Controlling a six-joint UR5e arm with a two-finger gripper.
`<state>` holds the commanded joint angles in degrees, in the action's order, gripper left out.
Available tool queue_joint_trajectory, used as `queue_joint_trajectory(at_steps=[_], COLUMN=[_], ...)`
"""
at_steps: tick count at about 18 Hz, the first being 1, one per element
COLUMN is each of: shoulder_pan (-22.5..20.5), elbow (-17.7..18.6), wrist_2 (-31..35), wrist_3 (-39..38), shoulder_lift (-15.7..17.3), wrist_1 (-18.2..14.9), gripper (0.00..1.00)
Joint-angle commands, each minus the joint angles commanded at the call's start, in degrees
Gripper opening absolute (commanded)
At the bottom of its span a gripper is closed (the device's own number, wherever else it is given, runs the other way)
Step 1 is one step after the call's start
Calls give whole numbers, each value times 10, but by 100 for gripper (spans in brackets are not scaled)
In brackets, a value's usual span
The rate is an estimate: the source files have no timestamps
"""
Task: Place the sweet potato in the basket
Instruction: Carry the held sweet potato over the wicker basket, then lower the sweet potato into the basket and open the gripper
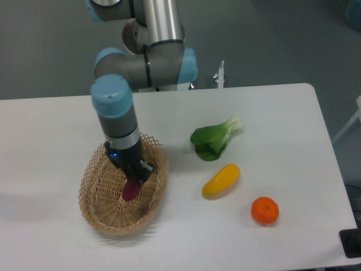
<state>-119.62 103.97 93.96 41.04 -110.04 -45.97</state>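
Gripping the sweet potato (131, 190), our pincer (133, 179) hangs over the middle of the basket (95, 210), jaws narrowed on the tuber's upper end. Toward the tabletop's (271, 113) right edge we see leafy greens (213, 139), a yellow squash (221, 180) and an orange (264, 210).

My arm comes in from the base at 12 o'clock, elbow bent, forearm running down toward 7 o'clock. Wrist points nearly straight down, tilted a bit so the tip leans to 5 o'clock. Blue status light on at the wrist flange. My claw (133, 179) hangs at the low end with fingers pointing down, closed on the sweet potato (131, 191), which sticks out below the fingertips. Fingers mostly dark, detail hard to make out.
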Motion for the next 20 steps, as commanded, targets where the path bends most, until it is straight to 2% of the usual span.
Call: queue_joint_trajectory(at_steps=[8, 14, 15, 16, 17, 18, 20], shoulder_pan=[9, 13, 13, 13, 13, 13, 14], elbow=[15, 11, 9, 8, 5, 4, -1], wrist_2=[1, 2, 2, 3, 8, 19, 28], wrist_3=[2, 2, 2, 2, 2, 3, 4], shoulder_lift=[-18, -33, -33, -33, -32, -28, -18], wrist_1=[-1, 0, 1, 1, 1, 1, 2], gripper=[43, 47, 55, 70, 89, 100, 100])
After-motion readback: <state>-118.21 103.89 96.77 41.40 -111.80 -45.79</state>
